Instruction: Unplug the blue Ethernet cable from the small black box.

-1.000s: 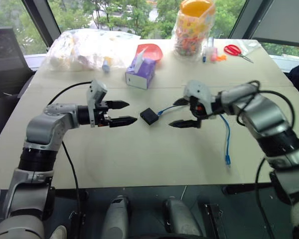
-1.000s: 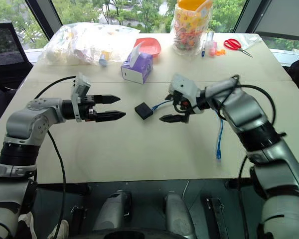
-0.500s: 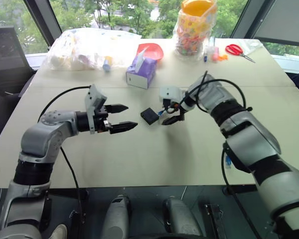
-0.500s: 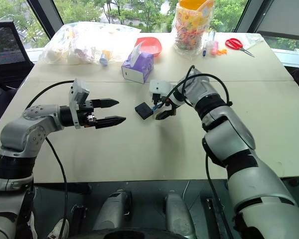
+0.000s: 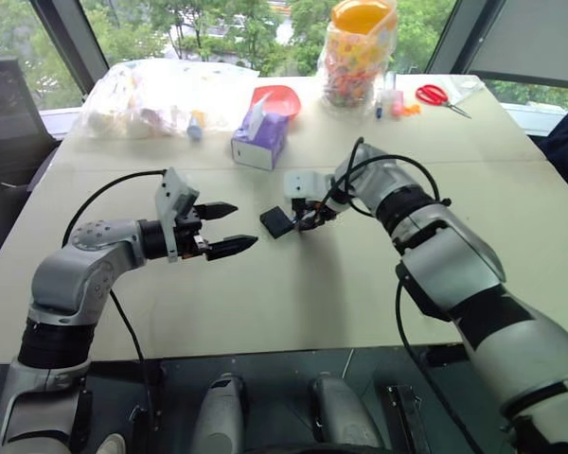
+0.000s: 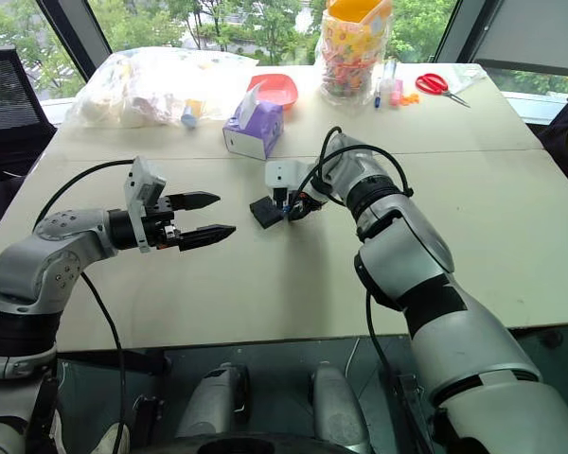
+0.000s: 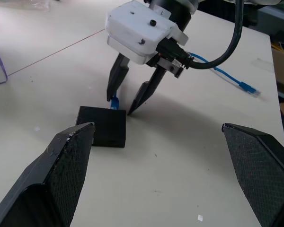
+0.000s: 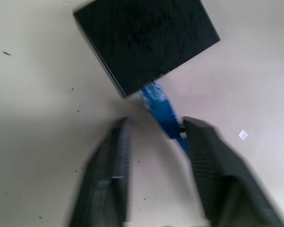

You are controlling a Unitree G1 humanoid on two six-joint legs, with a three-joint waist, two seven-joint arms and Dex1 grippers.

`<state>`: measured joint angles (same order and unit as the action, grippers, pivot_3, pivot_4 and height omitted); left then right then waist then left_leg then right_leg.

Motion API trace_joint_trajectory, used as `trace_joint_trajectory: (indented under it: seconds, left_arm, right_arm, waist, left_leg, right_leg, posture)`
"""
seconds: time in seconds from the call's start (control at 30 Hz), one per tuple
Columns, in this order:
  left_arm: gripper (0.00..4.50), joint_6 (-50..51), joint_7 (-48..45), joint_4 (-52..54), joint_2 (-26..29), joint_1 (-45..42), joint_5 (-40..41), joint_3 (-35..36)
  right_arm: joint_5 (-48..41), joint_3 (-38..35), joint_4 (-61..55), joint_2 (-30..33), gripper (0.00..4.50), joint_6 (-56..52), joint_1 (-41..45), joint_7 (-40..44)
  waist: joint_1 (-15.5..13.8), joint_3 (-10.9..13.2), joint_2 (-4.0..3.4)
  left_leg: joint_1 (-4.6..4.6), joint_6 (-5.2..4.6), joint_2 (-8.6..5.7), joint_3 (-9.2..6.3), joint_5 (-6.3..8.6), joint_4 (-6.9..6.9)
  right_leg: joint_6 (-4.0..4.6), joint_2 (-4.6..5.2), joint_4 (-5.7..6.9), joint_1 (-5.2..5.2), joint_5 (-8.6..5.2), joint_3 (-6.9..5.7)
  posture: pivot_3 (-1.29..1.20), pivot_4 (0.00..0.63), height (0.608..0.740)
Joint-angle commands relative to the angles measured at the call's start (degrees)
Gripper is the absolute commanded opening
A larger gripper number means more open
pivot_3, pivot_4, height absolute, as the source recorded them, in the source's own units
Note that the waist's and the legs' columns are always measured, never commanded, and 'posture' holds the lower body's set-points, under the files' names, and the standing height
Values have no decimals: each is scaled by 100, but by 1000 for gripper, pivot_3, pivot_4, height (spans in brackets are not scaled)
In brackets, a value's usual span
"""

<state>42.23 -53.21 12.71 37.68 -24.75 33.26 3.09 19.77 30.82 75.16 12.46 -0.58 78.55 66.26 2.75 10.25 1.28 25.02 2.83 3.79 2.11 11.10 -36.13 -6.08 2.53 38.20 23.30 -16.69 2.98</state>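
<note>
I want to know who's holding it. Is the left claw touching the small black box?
Apart. In the left eye view, a strip of bare table shows between the open left claw and the small black box.

No legible text, even on the small black box [image 8: 146, 40].

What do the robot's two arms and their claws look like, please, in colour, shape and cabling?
Both arms are built of rounded silver-grey shells joined by black bands. Each wrist carries a boxy white block, from which two tapered black fingers with pointed tips stick out: left claw, right claw. A thick black cable loops loosely along each arm, curving over the table.
</note>
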Motion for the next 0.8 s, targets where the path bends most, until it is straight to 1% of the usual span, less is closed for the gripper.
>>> trace_joint_trajectory:
  seconds: [0.03,0.13,0.2,0.3,0.33,0.43,0.47,0.53,0.57,0.63,0.7,0.8]
  left_arm:
    - [4500,-36,27,230,83,34,104,157]
    - [4500,-83,63,194,59,41,82,162]
    - [4500,-69,164,168,-14,19,114,202]
    - [4500,-25,319,99,-125,-7,183,306]
    - [4500,-24,377,59,-155,-27,195,343]
    - [4500,-26,680,-250,-328,-265,194,472]
    - [4500,12,743,-395,-398,-398,232,504]
    - [4500,57,768,-577,-471,-573,277,515]
    - [4500,40,725,-706,-494,-691,261,468]
    - [4500,-69,613,-1118,-573,-1047,156,332]
    - [4500,-85,564,-1491,-695,-1388,166,303]
    - [4500,13,355,-1738,-827,-1711,297,267]
  right_arm:
    - [166,-78,77,-8,32,13,-92,-31]
    - [136,-225,-80,96,32,171,-158,-185]
    - [30,-433,-357,202,32,418,-261,-471]
    - [-69,-745,-1367,606,32,1002,-727,-1084]
    - [-168,-963,-1928,737,32,1040,-994,-1392]
    - [-531,-1802,-4304,1005,32,32,-2086,-1987]
    - [-492,-1998,-5168,1109,32,-296,-2513,-2142]
    - [-393,-2200,-6329,1229,32,-687,-3086,-2385]
    - [-231,-2308,-6938,1235,32,-862,-3392,-2662]
    - [91,-2554,-8344,1007,32,-1291,-4146,-3331]
    - [675,-2311,-9099,1208,32,-981,-4643,-3605]
    - [1260,-2006,-9387,1370,32,-731,-4975,-3940]
  waist:
    - [-3,0,0]
    - [-8,0,0]
    - [-10,0,0]
    - [-31,2,-2]
    - [-37,2,-2]
    - [-60,2,-2]
    - [-90,2,-2]
    - [-121,2,-2]
    - [-148,2,-2]
    - [-185,2,-2]
    - [-191,2,-2]
    - [-180,1,-2]
  left_leg:
    - [0,0,0,0,0,0]
    - [0,1,0,0,0,1]
    - [0,1,0,0,0,1]
    - [3,1,-1,-1,0,2]
    - [10,1,-1,-2,0,0]
    - [35,1,-3,-6,-1,2]
    - [40,1,-3,-4,-1,4]
    - [44,1,-3,-9,-1,8]
    - [44,1,-4,-8,-1,11]
    - [41,2,-3,-7,-1,13]
    - [40,2,-3,-9,-1,8]
    - [38,5,-7,-8,-3,-5]
  right_leg:
    - [0,0,0,0,0,0]
    - [0,0,0,0,0,0]
    - [0,1,0,0,0,0]
    - [0,2,-1,0,0,0]
    - [0,3,-1,6,0,0]
    - [-2,4,-6,22,-1,-1]
    - [-4,4,-5,30,-1,0]
    - [-9,2,-6,33,-5,-3]
    - [-9,2,-6,33,-5,-3]
    - [-9,-1,-6,34,-5,-3]
    - [-8,-4,-4,34,-5,-3]
    - [-7,-2,-10,25,-5,-3]
  posture:
    - [0,150,735]
    - [0,150,735]
    - [0,150,735]
    - [0,150,735]
    - [0,150,735]
    - [0,150,735]
    - [0,150,735]
    - [0,150,735]
    - [0,150,735]
    - [0,150,735]
    - [0,150,735]
    - [0,150,735]
